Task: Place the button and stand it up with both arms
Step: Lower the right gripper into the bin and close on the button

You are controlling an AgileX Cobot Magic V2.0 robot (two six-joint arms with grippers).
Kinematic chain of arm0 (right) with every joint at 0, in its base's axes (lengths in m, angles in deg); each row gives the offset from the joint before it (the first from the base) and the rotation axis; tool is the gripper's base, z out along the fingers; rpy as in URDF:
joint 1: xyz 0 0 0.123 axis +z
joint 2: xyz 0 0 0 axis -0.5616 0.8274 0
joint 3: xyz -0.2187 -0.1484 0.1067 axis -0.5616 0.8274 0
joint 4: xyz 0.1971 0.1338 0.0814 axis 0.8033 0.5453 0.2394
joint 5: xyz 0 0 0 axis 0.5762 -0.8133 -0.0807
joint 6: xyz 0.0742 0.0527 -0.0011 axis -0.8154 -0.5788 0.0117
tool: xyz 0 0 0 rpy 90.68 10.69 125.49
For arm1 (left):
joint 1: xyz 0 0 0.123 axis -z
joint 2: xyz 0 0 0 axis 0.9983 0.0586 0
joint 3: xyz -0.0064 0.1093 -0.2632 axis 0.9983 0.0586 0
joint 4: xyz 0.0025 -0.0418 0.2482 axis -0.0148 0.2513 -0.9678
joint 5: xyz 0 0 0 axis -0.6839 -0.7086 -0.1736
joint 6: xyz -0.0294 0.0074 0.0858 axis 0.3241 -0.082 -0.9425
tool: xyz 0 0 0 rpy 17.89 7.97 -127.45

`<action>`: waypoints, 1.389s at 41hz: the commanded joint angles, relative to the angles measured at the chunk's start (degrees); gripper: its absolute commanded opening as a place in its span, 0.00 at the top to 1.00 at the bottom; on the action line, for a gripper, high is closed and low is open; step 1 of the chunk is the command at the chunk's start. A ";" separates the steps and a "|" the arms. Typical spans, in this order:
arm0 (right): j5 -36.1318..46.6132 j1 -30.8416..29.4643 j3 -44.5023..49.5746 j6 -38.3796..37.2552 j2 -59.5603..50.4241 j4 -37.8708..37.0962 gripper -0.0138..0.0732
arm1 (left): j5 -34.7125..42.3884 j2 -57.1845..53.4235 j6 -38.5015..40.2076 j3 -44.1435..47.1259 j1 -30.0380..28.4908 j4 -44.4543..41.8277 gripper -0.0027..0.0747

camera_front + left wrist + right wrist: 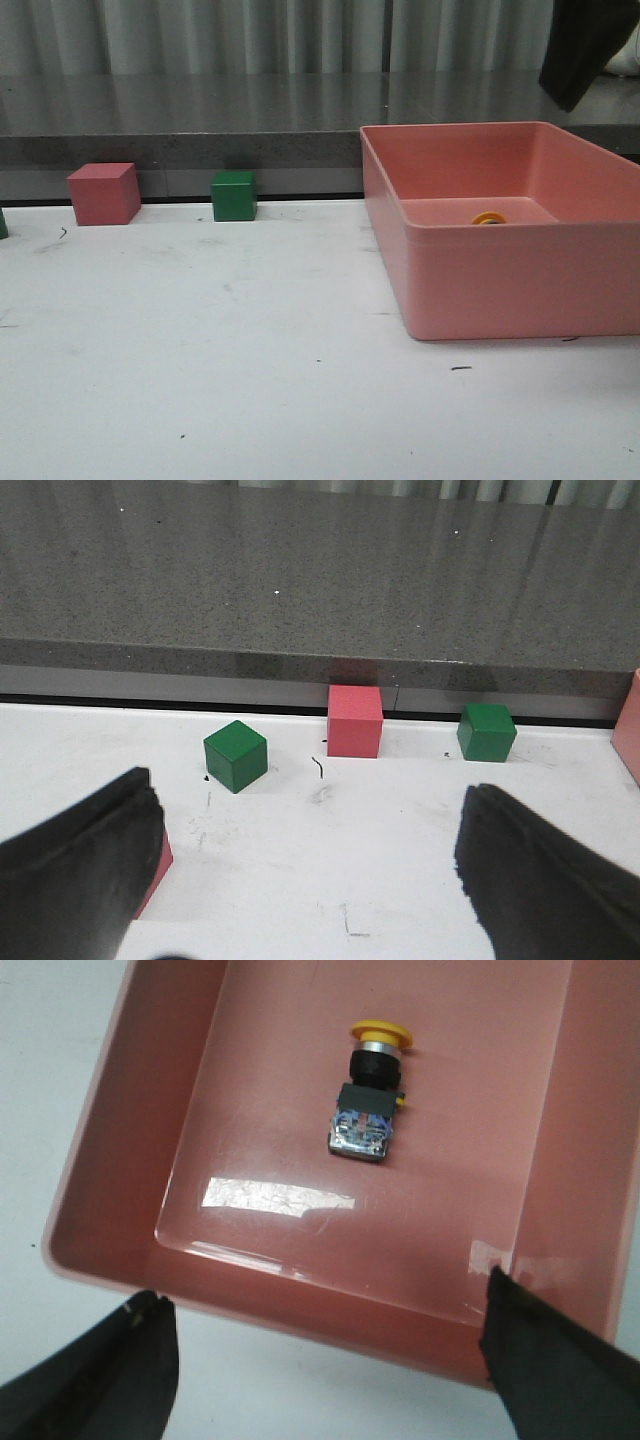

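Observation:
The button (369, 1095) lies on its side on the floor of a pink bin (120, 1160), yellow cap pointing away from its dark square base. In the front view only the yellow cap (489, 218) shows above the bin's front wall (500, 280). My right gripper (320, 1370) is open and empty, hovering over the bin's outer rim and the white table, well short of the button. My left gripper (310, 880) is open over bare table with nothing between its fingers. Only the right gripper shows in the front view.
A red cube (103, 193) and a green cube (234, 196) stand at the table's back edge. The left wrist view shows two green cubes (236, 755) (486, 731), a red cube (355, 720), and another red block (160, 865) half hidden behind the left finger. A dark ledge (200, 120) runs behind.

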 commanded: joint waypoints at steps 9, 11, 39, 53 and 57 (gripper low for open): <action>-3.56 -0.14 -15.84 0.33 15.71 -1.63 0.11 | 4.27 0.65 0.34 -1.90 -0.03 0.32 0.21; -5.11 -0.21 -18.41 -0.36 18.40 -1.63 0.11 | 4.27 0.65 0.34 -1.90 -0.03 0.32 0.21; -8.70 -3.25 -34.42 -5.17 38.92 -1.74 0.11 | 4.27 0.65 0.34 -1.90 -0.03 0.32 0.21; -7.78 -3.25 -35.95 -5.24 41.89 -1.63 0.11 | 4.27 0.65 0.34 -1.90 -0.03 0.32 0.21; -7.81 -3.25 -35.95 -5.24 41.89 -0.99 0.16 | 4.27 0.65 0.34 -1.90 -0.03 0.32 0.21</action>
